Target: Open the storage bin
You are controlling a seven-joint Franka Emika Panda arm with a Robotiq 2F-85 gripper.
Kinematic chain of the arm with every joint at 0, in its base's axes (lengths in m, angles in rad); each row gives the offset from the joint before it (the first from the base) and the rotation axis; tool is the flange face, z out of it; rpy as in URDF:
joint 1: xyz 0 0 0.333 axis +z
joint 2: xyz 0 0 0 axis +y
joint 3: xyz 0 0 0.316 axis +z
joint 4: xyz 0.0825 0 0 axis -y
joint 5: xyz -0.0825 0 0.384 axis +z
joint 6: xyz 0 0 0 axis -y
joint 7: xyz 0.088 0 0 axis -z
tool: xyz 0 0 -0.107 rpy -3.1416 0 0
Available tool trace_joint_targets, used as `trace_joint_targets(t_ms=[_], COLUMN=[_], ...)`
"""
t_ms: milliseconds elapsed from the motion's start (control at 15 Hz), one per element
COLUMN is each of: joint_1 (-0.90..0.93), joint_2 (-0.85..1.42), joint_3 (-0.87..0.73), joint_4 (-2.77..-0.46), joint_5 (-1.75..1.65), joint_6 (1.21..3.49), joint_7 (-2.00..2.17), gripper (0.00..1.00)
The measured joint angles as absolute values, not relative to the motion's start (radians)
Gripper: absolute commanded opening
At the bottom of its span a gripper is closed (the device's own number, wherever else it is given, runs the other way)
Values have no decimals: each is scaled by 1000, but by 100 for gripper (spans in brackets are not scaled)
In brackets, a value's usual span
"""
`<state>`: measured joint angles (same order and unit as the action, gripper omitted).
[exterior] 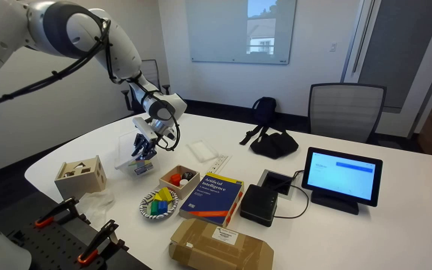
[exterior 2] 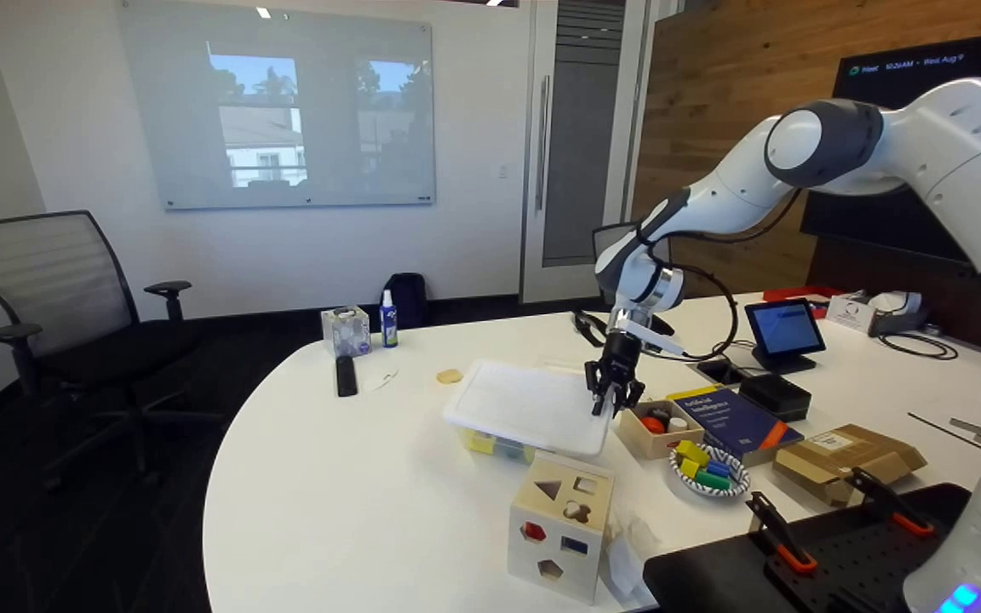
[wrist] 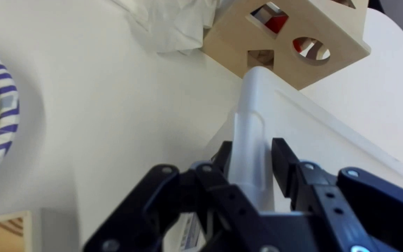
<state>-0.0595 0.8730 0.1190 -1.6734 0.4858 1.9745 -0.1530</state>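
The storage bin is a translucent box (exterior: 143,170) with coloured contents and a label showing through its wall. It also shows in an exterior view (exterior 2: 490,444), mostly under its flat whitish lid (exterior 2: 529,404). The lid is on top, tilted or seen at an angle; I cannot tell if its edge is raised. My gripper (exterior 2: 611,400) is at the lid's edge, also seen in an exterior view (exterior: 144,148). In the wrist view the gripper (wrist: 250,150) is nearly closed around the lid's rim (wrist: 254,91), one finger on each side; the left fingertip is partly hidden behind the rim.
A wooden shape-sorter cube (exterior 2: 560,528) stands close by the lid's corner, with crumpled white wrap beside it. A wooden box (exterior: 191,187), patterned bowl (exterior: 143,205), book (exterior: 210,198) and carton (exterior: 219,247) lie nearer the base. A clear tray (exterior: 201,150) lies behind.
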Motion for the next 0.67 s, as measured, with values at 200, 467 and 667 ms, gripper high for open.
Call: trace_joint_targets(t_ms=[200,467,667], joint_1=[-84,-110,-119], joint_2=[873,873,873], joint_3=[139,151,151], joint_4=[-1677,-1681,-1678], joint_5=[521,551,557], joint_6=[1975,1955,1905], joint_7=[-154,-154,-154], gripper=[8,8,8])
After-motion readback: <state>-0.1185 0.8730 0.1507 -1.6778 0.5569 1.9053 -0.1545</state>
